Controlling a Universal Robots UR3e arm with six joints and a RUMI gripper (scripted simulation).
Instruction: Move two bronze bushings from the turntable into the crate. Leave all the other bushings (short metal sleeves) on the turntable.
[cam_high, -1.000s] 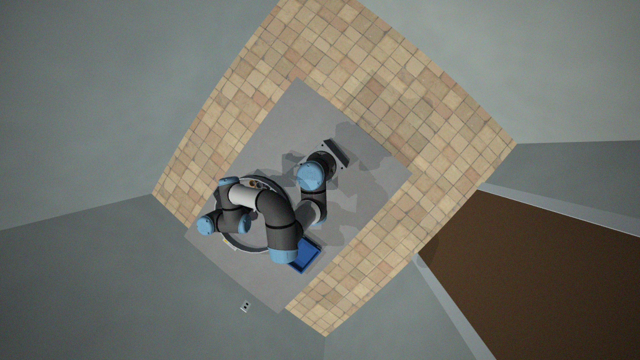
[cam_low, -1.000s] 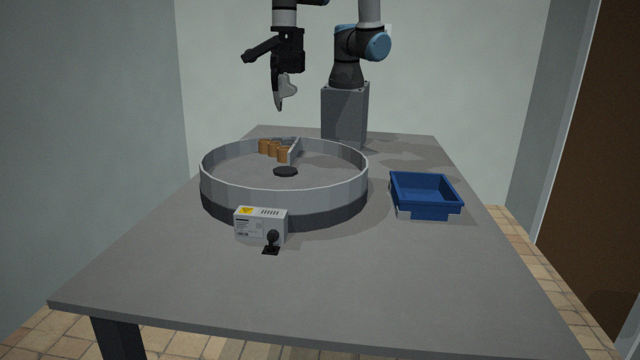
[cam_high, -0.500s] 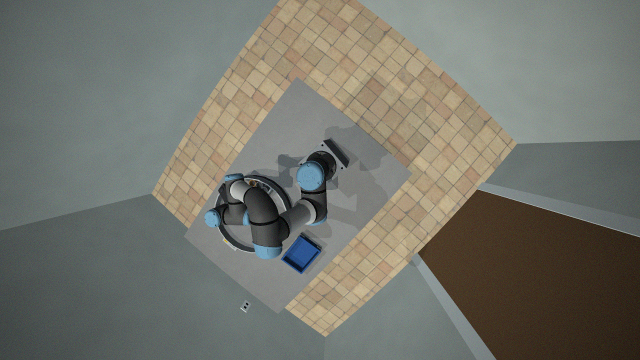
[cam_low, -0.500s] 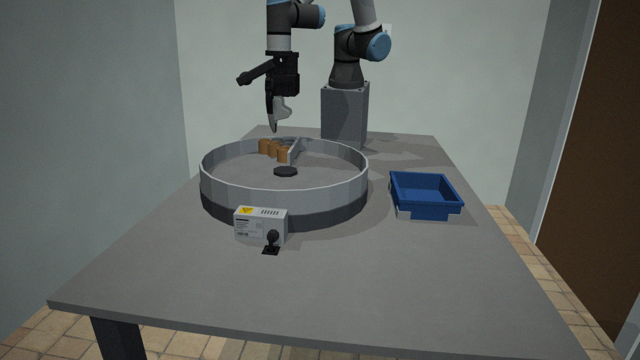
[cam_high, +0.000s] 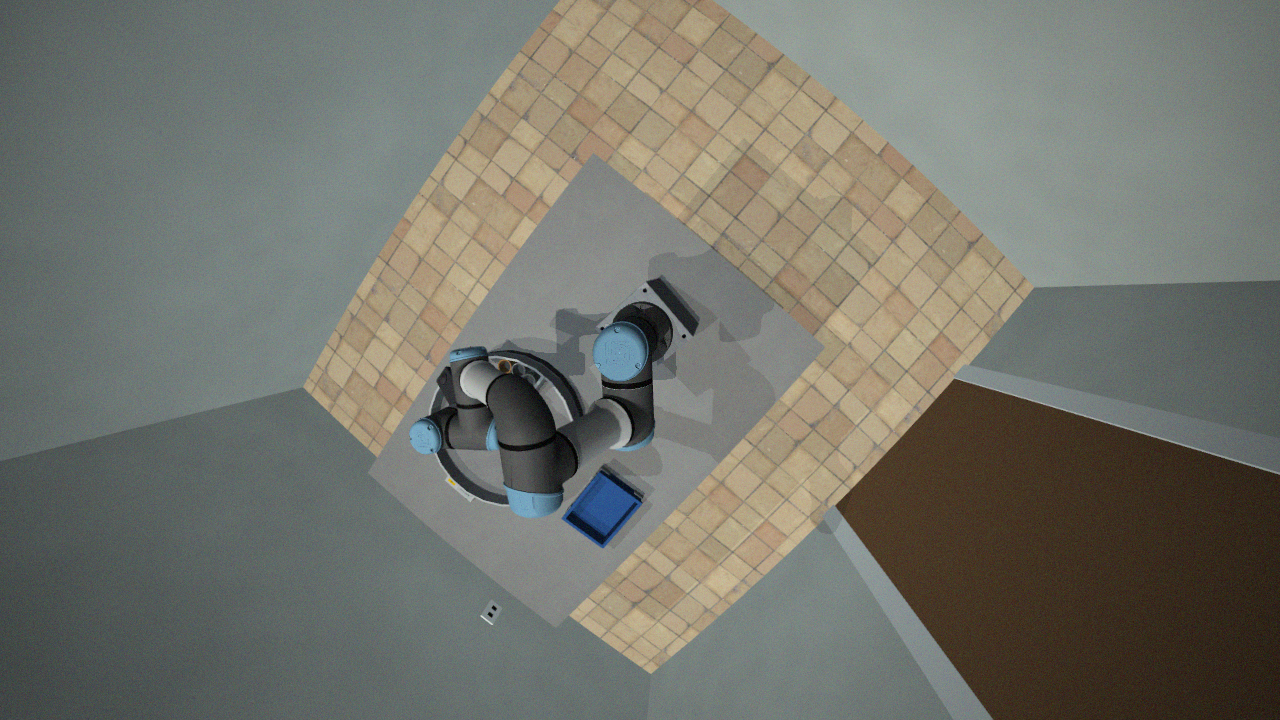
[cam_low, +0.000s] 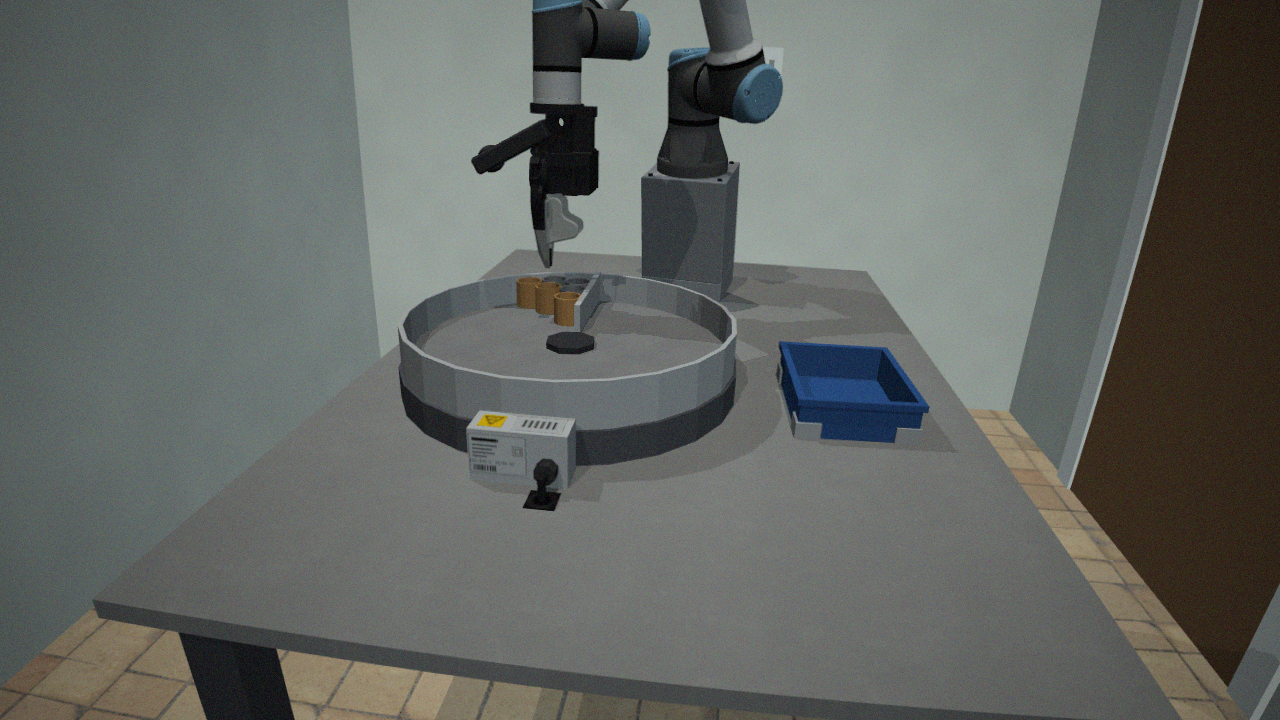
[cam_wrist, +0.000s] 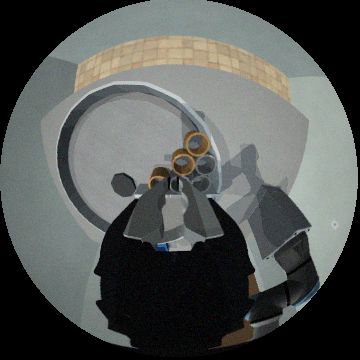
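Three bronze bushings (cam_low: 546, 298) stand upright in a row at the back of the round grey turntable (cam_low: 567, 358), beside a short divider wall. In the wrist view they show as orange rings (cam_wrist: 183, 162) with several grey bushings (cam_wrist: 205, 163) beside them. My gripper (cam_low: 543, 255) hangs point-down a little above the bushings, shut and empty. In the wrist view its fingertips sit close together over the cluster. The blue crate (cam_low: 848, 389) stands empty on the table right of the turntable.
A black hub (cam_low: 570, 342) sits at the turntable's centre. A white control box (cam_low: 520, 447) with a black switch is at the turntable's front. The arm's grey pedestal (cam_low: 690, 228) stands behind the turntable. The turntable has a raised rim.
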